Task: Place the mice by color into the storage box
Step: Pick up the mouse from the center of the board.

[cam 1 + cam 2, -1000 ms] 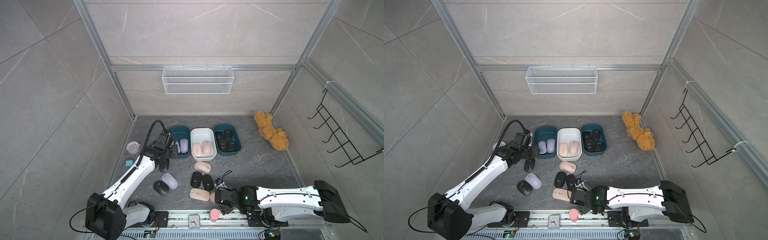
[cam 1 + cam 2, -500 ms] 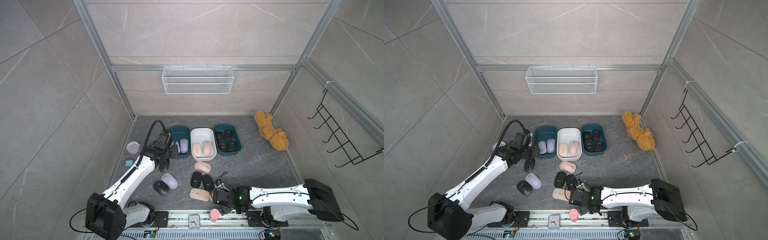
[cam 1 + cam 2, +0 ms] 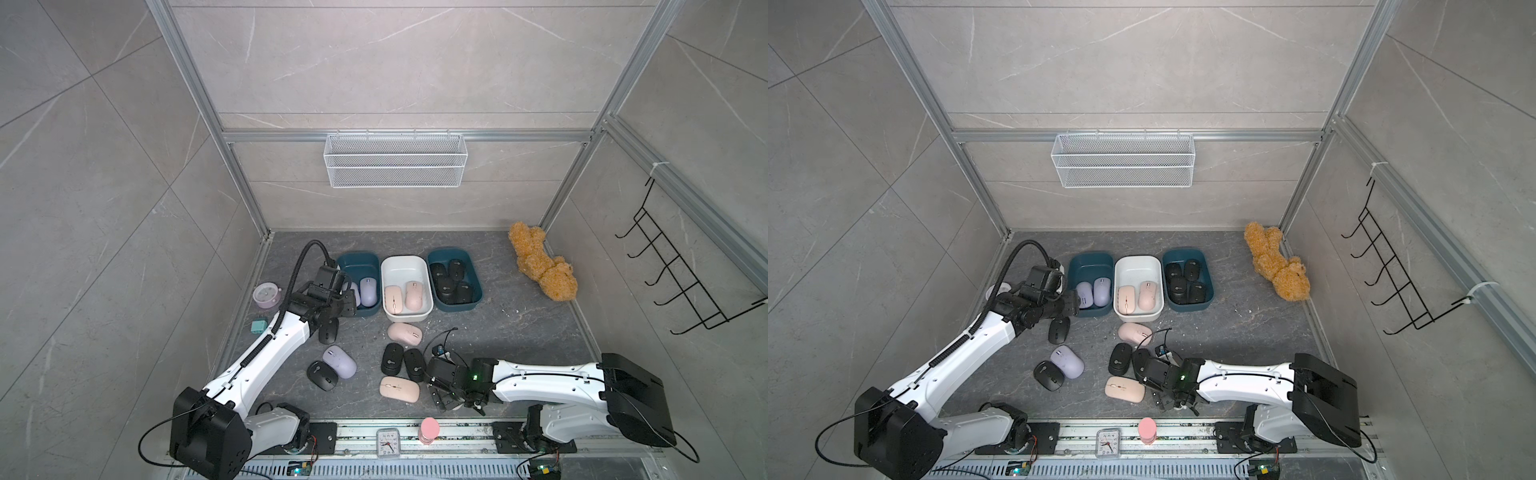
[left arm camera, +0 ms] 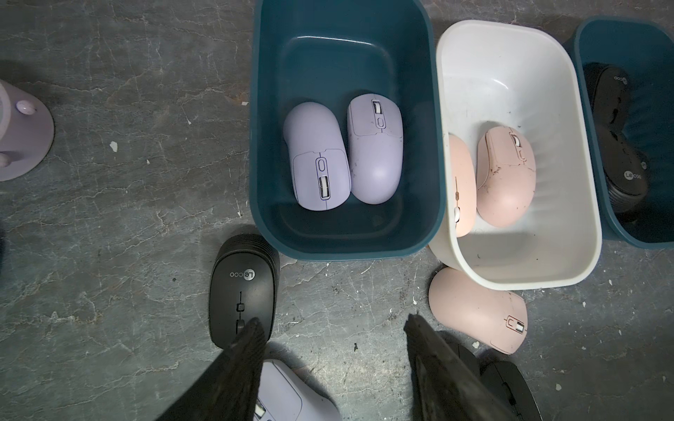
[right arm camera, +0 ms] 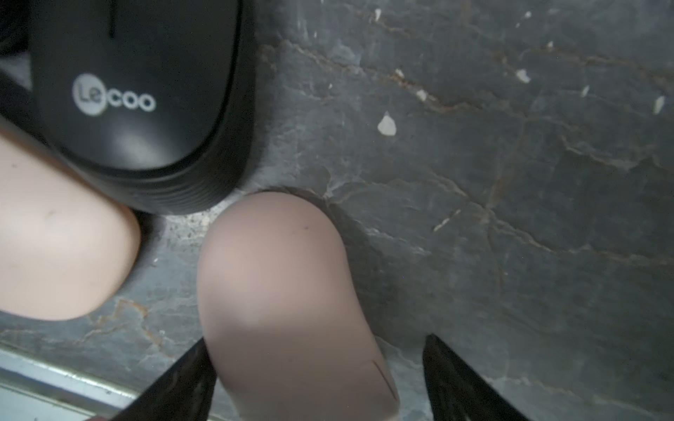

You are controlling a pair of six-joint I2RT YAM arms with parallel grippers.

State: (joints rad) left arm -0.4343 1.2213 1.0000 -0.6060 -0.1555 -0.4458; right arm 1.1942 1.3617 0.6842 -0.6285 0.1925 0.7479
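Three storage boxes stand in a row. The left teal box (image 3: 356,257) holds two lavender mice (image 4: 317,160). The white box (image 3: 402,260) holds two pink mice (image 4: 507,178), and the right teal box (image 3: 449,252) holds several black mice (image 3: 451,282). My left gripper (image 4: 332,324) hovers open and empty at the left teal box's near wall, beside a loose black mouse (image 4: 240,291). My right gripper (image 5: 317,342) is open low at the front, astride a pink mouse (image 5: 288,291). Loose on the floor are pink (image 3: 404,333), black (image 3: 392,358) and lavender (image 3: 340,361) mice.
A lavender alarm clock (image 3: 266,294) and a teal block (image 3: 258,326) sit by the left wall. A teddy bear (image 3: 542,266) lies at the back right. A small clock (image 3: 387,443) and a pink cylinder (image 3: 429,430) stand on the front rail.
My right gripper's jaws have spread wider around the pink mouse at the front, and that arm's rear has swung left. The left arm has stayed in place.
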